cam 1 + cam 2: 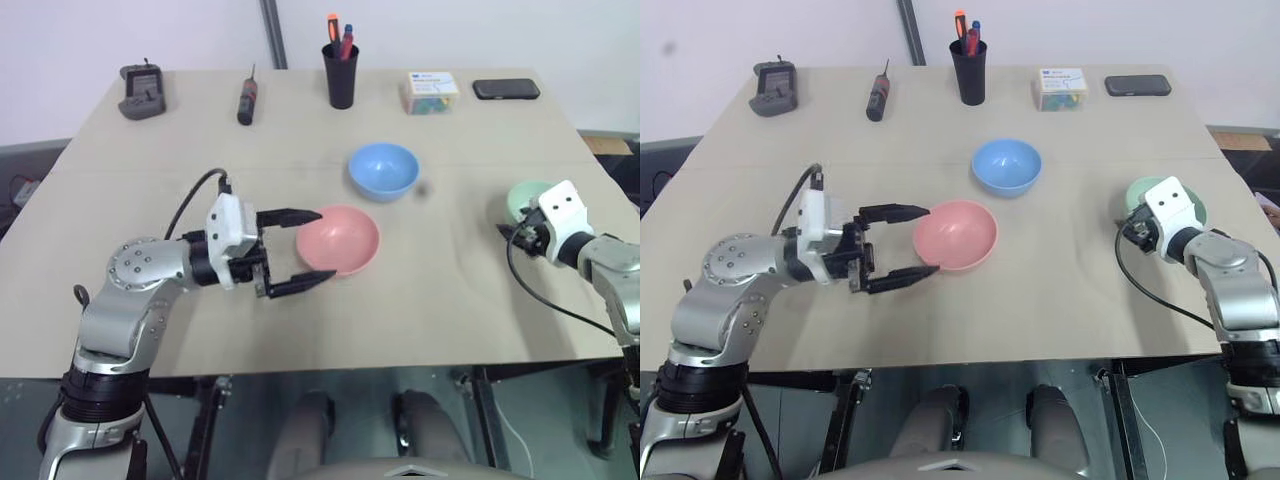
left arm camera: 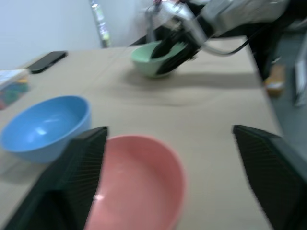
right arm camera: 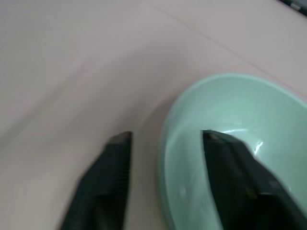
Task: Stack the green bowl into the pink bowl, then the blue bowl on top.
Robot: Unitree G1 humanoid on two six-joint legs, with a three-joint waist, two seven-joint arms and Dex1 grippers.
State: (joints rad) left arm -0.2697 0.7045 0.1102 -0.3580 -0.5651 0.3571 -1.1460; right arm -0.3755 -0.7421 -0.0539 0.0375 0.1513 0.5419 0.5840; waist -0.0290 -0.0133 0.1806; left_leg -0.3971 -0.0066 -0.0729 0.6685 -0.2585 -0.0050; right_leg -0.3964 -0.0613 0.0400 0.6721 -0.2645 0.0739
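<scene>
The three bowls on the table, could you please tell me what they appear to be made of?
All three look like smooth moulded plastic, though the look leaves that open. The green bowl shows a soft glossy highlight inside. The pink bowl and the blue bowl are plain, evenly coloured and thin-rimmed, with a faint sheen.

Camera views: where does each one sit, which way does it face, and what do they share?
Head eyes: look down over the table; both arms show.
Left wrist: sits behind the open left gripper, facing across the pink bowl toward the right gripper.
Right wrist: looks along the right gripper's fingers, set astride the green bowl rim.
Shared: green bowl; blue bowl in head and left wrist.
</scene>
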